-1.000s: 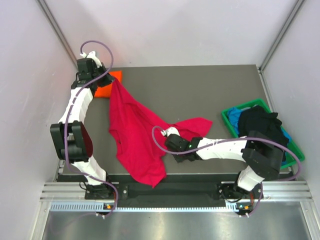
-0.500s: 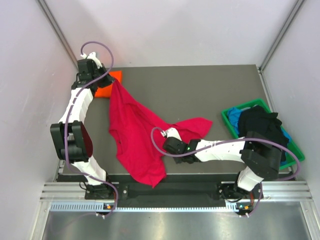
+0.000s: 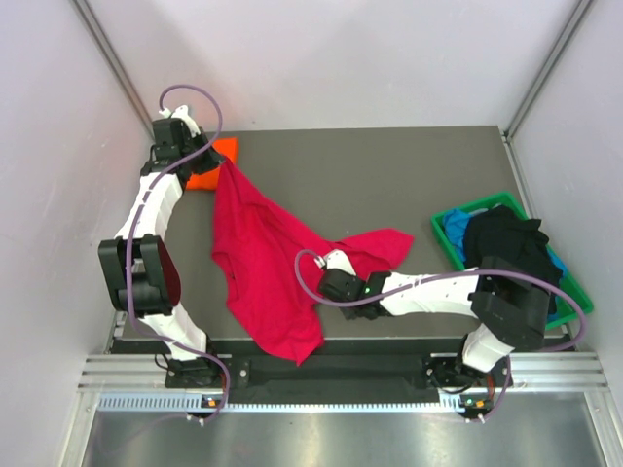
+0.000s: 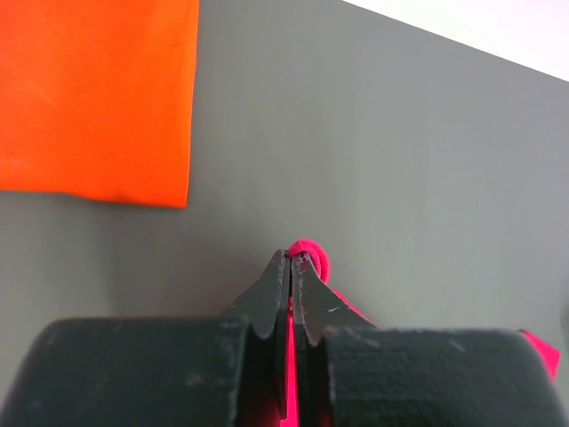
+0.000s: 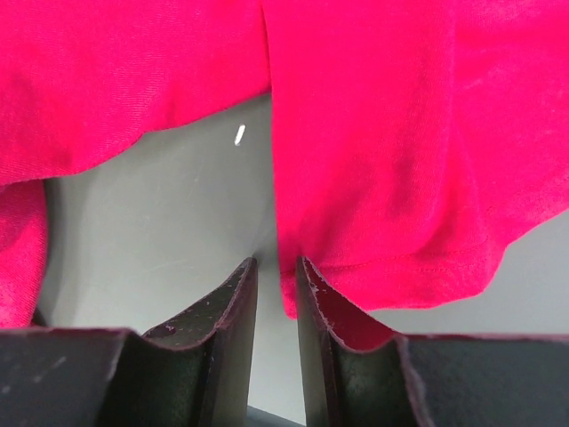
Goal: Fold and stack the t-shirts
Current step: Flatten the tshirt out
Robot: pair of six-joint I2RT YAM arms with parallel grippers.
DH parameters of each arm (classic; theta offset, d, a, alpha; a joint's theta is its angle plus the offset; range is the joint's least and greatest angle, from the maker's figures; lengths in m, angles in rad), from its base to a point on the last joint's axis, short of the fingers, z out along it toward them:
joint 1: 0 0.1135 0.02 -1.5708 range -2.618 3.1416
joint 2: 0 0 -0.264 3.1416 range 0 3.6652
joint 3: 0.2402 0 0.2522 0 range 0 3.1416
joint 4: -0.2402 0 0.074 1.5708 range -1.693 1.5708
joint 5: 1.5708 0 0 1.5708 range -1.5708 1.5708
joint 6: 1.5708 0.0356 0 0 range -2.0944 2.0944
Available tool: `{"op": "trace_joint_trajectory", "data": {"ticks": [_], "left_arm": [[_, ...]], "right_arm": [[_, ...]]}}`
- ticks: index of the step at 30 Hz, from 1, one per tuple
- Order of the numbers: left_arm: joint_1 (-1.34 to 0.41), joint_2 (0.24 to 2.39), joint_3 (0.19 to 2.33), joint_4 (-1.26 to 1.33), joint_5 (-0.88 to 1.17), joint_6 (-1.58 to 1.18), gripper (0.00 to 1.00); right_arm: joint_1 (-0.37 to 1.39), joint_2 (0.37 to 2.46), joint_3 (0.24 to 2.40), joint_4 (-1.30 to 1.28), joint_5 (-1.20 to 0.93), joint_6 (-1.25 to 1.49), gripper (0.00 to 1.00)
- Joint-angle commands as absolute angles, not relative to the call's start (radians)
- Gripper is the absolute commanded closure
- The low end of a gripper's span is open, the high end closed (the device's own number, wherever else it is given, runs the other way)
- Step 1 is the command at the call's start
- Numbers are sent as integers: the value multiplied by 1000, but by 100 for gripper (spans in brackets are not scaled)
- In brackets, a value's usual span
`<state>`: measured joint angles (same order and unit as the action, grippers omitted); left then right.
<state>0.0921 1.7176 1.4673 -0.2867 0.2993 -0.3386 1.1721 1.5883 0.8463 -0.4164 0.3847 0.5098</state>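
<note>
Up at the far left, the left arm rises from its base at the near edge, bends at the elbow beside the counter's (image 3: 409, 170) left side, and stretches its forearm toward the back left corner. Its pincer (image 3: 216, 161) (image 4: 291, 254) is clamped tight on a bunched corner of the crimson-red t-shirt (image 3: 258, 248) (image 4: 311, 260), and a small fold of the cloth pokes out past the fingertips. That corner is held up just beside the folded orange t-shirt (image 3: 202, 179) (image 4: 89, 89), which lies flat at the back left of the counter. From the grip the red shirt slopes down and spreads across the left middle of the counter, reaching its near edge, with one sleeve flung out to the right.

The right arm folds back at its elbow near the green bin (image 3: 440, 230) and lies low, with its forearm reaching leftward to the middle of the counter. Its pincer (image 3: 326, 282) (image 5: 276, 263) sits at the underside of that sleeve with its fingers a little apart. A strip of bare counter shows between them, and the hem's edge (image 5: 382, 133) lies right at the mouth, over the right-hand finger.

A black t-shirt (image 3: 501, 238) and a blue one (image 3: 455, 224) are heaped in the bin at the right.
</note>
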Motion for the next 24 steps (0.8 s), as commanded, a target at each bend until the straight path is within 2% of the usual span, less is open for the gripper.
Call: {"op": "trace_joint_trajectory", "data": {"ticks": [1, 15, 24], "left_arm": [[98, 1694, 1480, -225, 316, -334, 100], [97, 1689, 1476, -230, 318, -344, 100], [95, 1690, 1465, -225, 322, -353, 100]], "right_arm": [[1197, 1579, 854, -482, 403, 517, 75], [1195, 1565, 903, -523, 419, 477, 75], [1195, 1592, 842, -468, 393, 499, 76]]}}
